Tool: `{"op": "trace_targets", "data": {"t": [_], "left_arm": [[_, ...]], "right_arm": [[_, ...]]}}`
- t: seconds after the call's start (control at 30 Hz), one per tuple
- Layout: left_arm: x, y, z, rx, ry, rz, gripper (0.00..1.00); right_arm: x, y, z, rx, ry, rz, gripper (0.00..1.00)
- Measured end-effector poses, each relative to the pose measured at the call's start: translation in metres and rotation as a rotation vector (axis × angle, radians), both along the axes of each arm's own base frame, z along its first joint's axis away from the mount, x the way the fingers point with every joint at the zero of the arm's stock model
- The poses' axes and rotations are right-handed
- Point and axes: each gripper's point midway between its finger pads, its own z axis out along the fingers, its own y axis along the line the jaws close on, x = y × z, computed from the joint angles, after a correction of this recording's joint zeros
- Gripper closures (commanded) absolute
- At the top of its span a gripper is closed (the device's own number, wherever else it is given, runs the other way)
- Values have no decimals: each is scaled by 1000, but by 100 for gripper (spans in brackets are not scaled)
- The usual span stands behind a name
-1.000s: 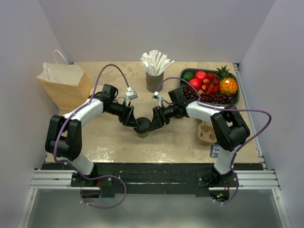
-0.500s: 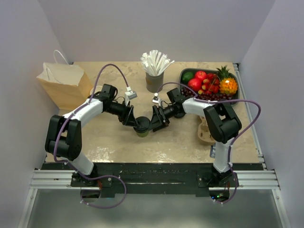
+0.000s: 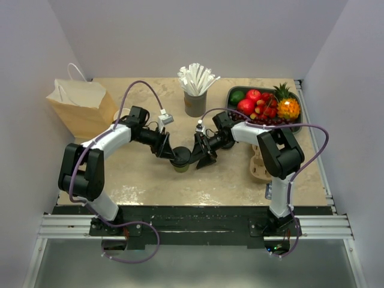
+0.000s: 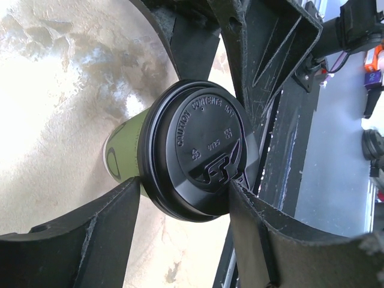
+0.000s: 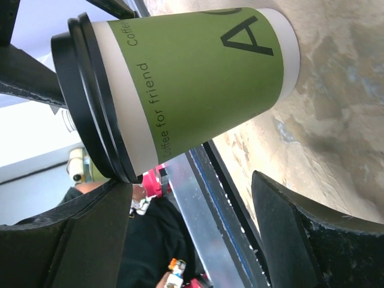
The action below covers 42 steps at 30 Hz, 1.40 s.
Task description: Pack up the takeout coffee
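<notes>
**Cup at mid-surface: left fingers on the lid, one right finger against it**

Back left: brown paper bag with white handles, upright on the mottled beige surface.

Left fingers are closed against the round black plastic lid of the small green paper cup, one on each side of the rim. The cup stands upright at mid-surface, with a cream band under the lid and its base on the surface.

Right fingers are spread wide just beside the cup, one touching the lid's rim.

Behind the cup: grey cup of white straws.

Back right: dark tray of mixed fruit.
</notes>
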Motion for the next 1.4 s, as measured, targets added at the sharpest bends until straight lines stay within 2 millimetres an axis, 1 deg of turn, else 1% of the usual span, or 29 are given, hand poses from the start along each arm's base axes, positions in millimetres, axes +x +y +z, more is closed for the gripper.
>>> {"op": "trace_targets", "data": {"t": [0.23,0.4,0.5,0.57,0.73,0.83,0.93,0.97,1.0,1.07,1.23,1.3,1.4], "left_arm": [[3,-4,0,-8,21,6,37],[3,-5,0,-11,22,3,37],[3,-5,0,-12,24,2,37],[4,-5,1,-12,24,2,36],[10,-7,4,-3,8,-3,33],[16,-5,6,18,-21,-2,31],[22,-3,8,42,-54,1,28],[24,-2,9,50,-65,2,17],[26,-1,9,56,-75,2,16],[29,0,9,70,-91,3,16],[33,3,10,90,-108,8,16],[36,3,13,92,-119,12,16],[42,3,20,89,-144,18,17]], "right_arm": [[-1,-8,-1,-34,46,-23,21],[-1,-8,0,-35,46,-15,24],[3,-8,2,-25,4,20,21],[7,-8,4,-24,-45,46,17],[22,-13,9,-55,-238,82,14],[38,-24,9,-126,-379,79,12],[52,-34,8,-180,-454,60,12],[56,-38,9,-194,-478,52,12],[59,-40,10,-204,-502,49,12],[61,-45,15,-215,-555,48,12],[59,-55,31,-219,-716,74,12],[59,-55,35,-210,-774,95,12],[61,-49,38,-196,-849,132,12]]}}
